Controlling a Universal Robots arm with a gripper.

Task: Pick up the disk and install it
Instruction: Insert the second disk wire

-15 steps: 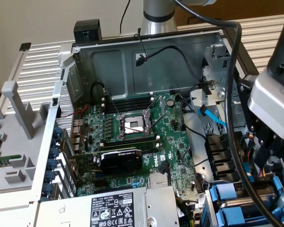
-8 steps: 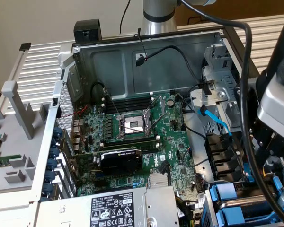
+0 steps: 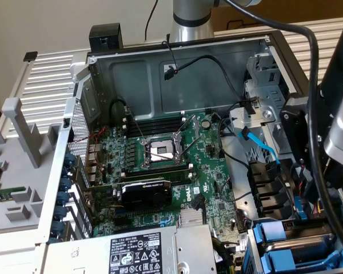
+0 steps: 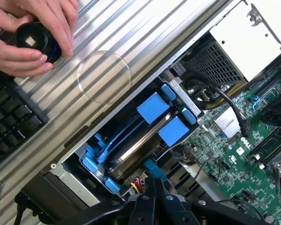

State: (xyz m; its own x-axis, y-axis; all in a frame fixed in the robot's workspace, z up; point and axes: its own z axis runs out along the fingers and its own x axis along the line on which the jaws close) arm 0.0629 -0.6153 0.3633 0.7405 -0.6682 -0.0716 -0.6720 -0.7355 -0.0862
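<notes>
Fingers of the gripper (image 4: pixel 154 187) are seen pressed together, with nothing held between them, just above the drive bay (image 4: pixel 91 161). The disk (image 4: pixel 140 143) is seated in its blue carrier inside that bay, at the case (image 3: pixel 177 51) corner beside the motherboard (image 3: pixel 160 165). Hands (image 4: pixel 33 28) are seen on a black knob (image 4: pixel 33 40).

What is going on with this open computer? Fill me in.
A robot arm is working over an open computer case whose motherboard lies exposed. Its gripper hangs with the fingers shut and empty, close above the drive bay at the case's edge. The disk in its blue carrier already sits in that bay, beside blue latch tabs. Outside the case, a person's hands handle a round black knob next to a keyboard.
</notes>
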